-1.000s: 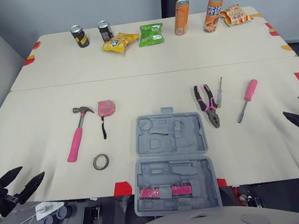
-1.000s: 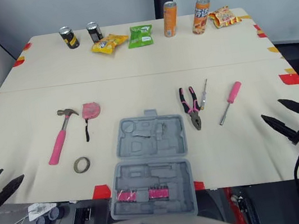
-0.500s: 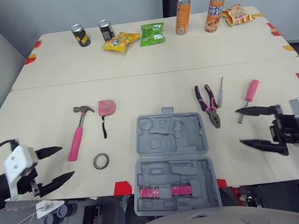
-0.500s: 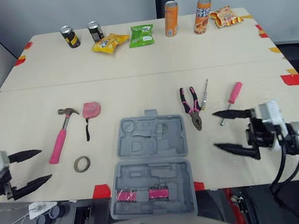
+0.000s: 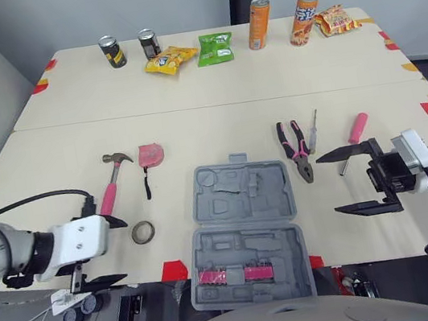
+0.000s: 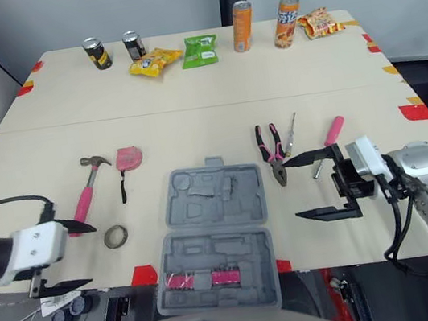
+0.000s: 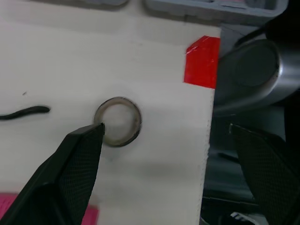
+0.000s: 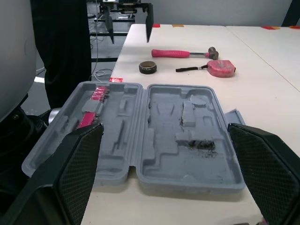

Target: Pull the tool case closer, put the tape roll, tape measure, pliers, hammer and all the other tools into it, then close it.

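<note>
R claw (image 5: 328, 185) nearer tool case (image 5: 241, 205) — pink bits (image 5: 234, 274) inside.

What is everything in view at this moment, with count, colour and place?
table: 1, beige.
case: 1, grey, open, near edge.
hammer: 1, pink handle, left of case.
tape measure: 1, pink, beside hammer head.
tape roll: 1, dark, left of case.
pliers: 1, pink-black, right of case.
screwdrivers: 2, thin grey, pink, right of pliers.
dark cans: 2, far edge, left.
orange cans: 2, far edge, right.
snack bags: 3, yellow, green, orange, far edge.
left tool: 1, black, open, near tape roll.
right tool: 1, black, open, right of case.
</note>
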Controlling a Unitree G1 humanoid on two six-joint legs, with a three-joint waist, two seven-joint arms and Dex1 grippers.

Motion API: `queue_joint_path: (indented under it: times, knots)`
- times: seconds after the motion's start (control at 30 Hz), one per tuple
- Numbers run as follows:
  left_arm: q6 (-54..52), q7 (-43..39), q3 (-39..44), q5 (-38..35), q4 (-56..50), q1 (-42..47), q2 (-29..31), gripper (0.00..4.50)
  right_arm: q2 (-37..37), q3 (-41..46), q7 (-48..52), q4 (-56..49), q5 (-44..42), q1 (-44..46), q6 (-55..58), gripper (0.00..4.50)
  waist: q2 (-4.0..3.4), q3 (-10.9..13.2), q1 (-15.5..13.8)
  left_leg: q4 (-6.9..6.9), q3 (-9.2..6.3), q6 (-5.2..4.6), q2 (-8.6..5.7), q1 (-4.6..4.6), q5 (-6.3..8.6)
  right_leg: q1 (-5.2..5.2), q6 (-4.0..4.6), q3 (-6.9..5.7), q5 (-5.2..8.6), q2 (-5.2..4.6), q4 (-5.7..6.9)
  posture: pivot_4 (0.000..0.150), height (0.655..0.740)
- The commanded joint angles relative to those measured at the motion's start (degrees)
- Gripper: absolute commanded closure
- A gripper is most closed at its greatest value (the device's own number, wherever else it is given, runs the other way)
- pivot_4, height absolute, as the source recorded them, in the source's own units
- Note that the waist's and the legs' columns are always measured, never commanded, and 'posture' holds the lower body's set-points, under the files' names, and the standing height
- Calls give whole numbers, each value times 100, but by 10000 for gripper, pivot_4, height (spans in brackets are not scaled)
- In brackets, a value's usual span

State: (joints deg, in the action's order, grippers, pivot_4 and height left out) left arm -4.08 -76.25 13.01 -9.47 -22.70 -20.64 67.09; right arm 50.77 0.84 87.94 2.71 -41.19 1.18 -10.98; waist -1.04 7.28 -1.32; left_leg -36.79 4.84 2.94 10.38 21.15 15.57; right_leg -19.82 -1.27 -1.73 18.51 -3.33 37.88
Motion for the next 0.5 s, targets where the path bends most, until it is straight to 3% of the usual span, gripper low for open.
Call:
queue_joint_path:
  times: [0.03, 0.3, 0.5]
  knots:
    - [-250, 76, -299, 479, -424, 77, 294, 0, 90, -19, 456, 29, -143, 60, -125, 130, 1, 0, 2, 0, 0, 0, 0, 0, 0, -1, 0, 0, 0, 0, 2, 1500, 7400]
    - [-911, 323, -1416, 1585, -798, 692, 550, 0, 80, 69, 456, 62, -164, 109, -75, 130, 1, 0, 35, -1, 6, -1, 0, -2, -1, -6, 16, 5, 9, 1, 14, 1500, 7400]
    - [-1406, 435, -2186, 2203, -822, 1446, 317, 0, 71, 119, 456, 54, -167, 72, -67, 130, 1, 0, 31, -2, 6, -1, -1, -1, -2, -7, 34, 6, 19, 1, 20, 1500, 7400]
